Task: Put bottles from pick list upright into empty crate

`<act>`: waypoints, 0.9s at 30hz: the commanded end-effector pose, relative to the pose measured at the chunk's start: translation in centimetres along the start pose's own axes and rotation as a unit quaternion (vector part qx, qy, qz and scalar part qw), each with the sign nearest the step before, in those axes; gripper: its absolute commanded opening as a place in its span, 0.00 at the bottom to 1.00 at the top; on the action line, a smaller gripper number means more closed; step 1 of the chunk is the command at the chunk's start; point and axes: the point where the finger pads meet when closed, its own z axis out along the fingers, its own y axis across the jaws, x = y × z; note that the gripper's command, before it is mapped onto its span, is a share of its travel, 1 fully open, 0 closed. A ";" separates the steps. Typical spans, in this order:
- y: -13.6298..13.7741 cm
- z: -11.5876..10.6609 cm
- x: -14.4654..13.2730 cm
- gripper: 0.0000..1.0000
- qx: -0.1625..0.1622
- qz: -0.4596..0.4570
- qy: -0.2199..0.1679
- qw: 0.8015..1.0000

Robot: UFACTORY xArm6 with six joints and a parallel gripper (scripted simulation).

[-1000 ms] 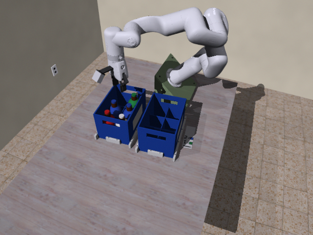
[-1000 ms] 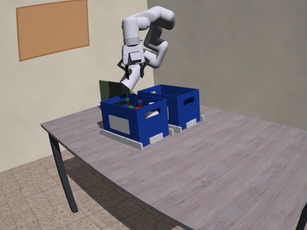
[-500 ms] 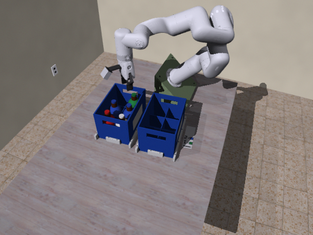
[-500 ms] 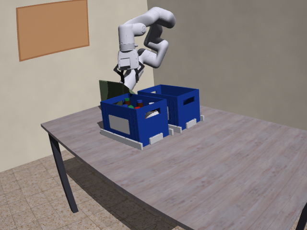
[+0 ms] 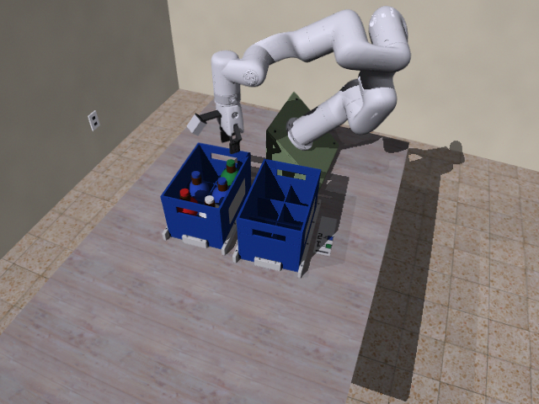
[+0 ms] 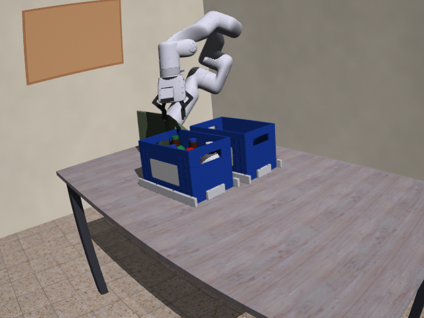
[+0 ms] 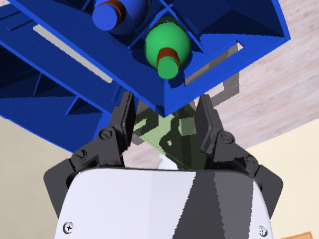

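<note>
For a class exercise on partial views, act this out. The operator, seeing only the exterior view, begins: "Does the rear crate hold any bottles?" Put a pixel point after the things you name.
Observer: From above, I see dividers in that crate [image 5: 269,243] [image 6: 264,154] [image 7: 30,110], but no bottle.

Operator: Is the pick list in sight?

Observer: Yes, the paper strip [image 5: 324,250] lies on the table beside that crate, on its far side from the bottles, showing blue and green patches.

Operator: Is anything between the fingers?

Observer: No. The wrist view shows the gripper [image 5: 229,142] [image 6: 173,117] [image 7: 165,104] open, with a gap between its fingers and the green bottle [image 5: 228,176] [image 6: 175,138] [image 7: 168,42] beyond them.

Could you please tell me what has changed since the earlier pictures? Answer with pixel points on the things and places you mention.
The gripper [image 5: 229,144] [image 6: 173,118] [image 7: 165,104] has moved right in the top view, and left and lower in the exterior view. It is open, with nothing taken hold of or let go. The visible bottles [image 5: 199,188] [image 6: 193,144] [image 7: 167,47], the crate holding them [image 5: 191,225] [image 6: 212,177] [image 7: 145,95] and the empty crate [image 5: 269,248] [image 6: 260,154] [image 7: 20,107] look unmoved.
</note>
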 end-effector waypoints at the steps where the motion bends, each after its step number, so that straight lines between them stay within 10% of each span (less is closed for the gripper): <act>1: 0.1 -0.1 0.0 0.65 -0.001 -0.001 0.003 1.000; 27: 0.1 2.2 0.0 0.65 -0.001 -0.001 0.003 1.000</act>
